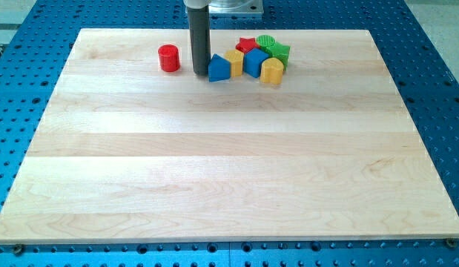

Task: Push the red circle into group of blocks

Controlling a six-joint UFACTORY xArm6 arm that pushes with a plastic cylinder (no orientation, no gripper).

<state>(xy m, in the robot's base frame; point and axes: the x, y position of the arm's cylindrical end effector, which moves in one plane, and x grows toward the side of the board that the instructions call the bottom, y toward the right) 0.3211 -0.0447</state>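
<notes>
The red circle (168,58) is a short red cylinder standing near the view's top, left of centre, on the wooden board (229,148). My tip (200,72) rests on the board between the red circle and the group, just left of a blue block (219,68). The group lies to the right: a yellow block (235,61), a blue block (254,62), a yellow block (271,71), a red star (246,45), a green circle (266,43) and a green block (279,53). The red circle stands apart from the group.
The board lies on a blue perforated table (437,59). The arm's mount (223,6) shows at the view's top above the rod (200,41).
</notes>
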